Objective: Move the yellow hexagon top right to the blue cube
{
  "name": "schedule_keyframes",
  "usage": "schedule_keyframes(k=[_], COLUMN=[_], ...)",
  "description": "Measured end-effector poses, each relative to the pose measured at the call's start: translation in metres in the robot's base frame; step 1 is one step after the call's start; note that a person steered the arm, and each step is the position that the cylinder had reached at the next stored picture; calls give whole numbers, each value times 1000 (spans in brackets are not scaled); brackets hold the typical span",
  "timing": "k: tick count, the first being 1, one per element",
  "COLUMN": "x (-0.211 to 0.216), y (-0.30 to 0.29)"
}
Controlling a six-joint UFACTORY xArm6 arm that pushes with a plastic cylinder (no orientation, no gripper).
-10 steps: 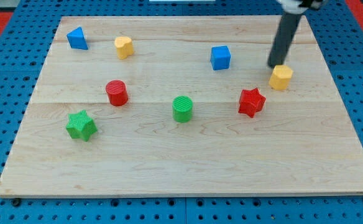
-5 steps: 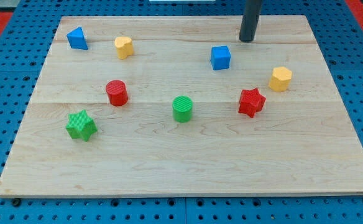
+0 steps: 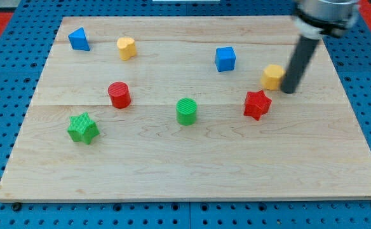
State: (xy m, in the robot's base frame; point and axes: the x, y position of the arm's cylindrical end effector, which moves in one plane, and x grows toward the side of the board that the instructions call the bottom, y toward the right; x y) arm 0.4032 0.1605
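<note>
The yellow hexagon (image 3: 273, 76) lies on the wooden board (image 3: 185, 159) at the view's right, below and to the right of the blue cube (image 3: 225, 58). My tip (image 3: 289, 90) stands just to the right of the hexagon, touching or nearly touching its right side. The dark rod rises from there towards the view's top right. The hexagon and the cube are apart, with about one block's width between them.
A red star (image 3: 256, 104) lies just below the hexagon and left of my tip. A green cylinder (image 3: 186, 111), a red cylinder (image 3: 119, 95), a green star (image 3: 83, 128), a yellow heart-like block (image 3: 126, 48) and a blue triangle (image 3: 79, 39) lie further left.
My tip swung from the top of the board, above the blue cube, down to the hexagon's right side. The yellow hexagon has slid left, closer to the blue cube.
</note>
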Motion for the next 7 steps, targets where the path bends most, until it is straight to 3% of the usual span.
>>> schedule_keyframes(k=[2, 7], x=[-36, -40], y=[-15, -23])
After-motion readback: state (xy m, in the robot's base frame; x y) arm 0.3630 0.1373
